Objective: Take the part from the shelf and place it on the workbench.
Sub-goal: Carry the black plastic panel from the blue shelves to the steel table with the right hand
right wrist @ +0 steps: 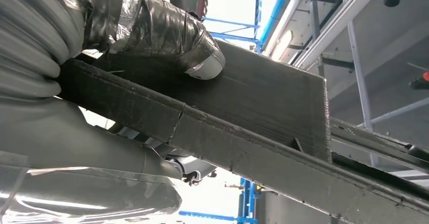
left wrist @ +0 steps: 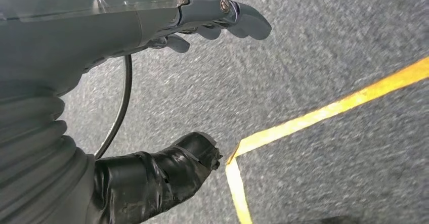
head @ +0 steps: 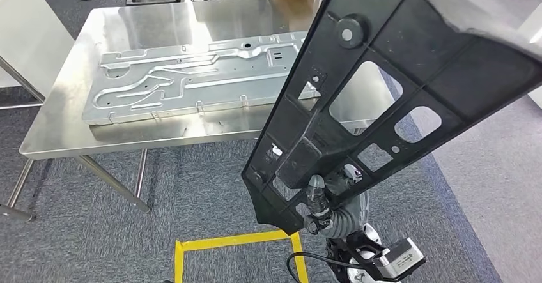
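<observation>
Even overhead light puts soft glare on the steel workbench (head: 77,126) in the sharp head view, the carpet (left wrist: 324,42) blurs in the left wrist view, and bright backlight silhouettes the black part (right wrist: 263,113).

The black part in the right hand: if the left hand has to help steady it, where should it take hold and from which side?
Probably the bare lower-left edge of the black part, approached from the robot's left. The right hand grips the bottom corner, so the long ribbed panel tilts up unsupported; that edge faces the free left hand, hanging open over the carpet.
</observation>
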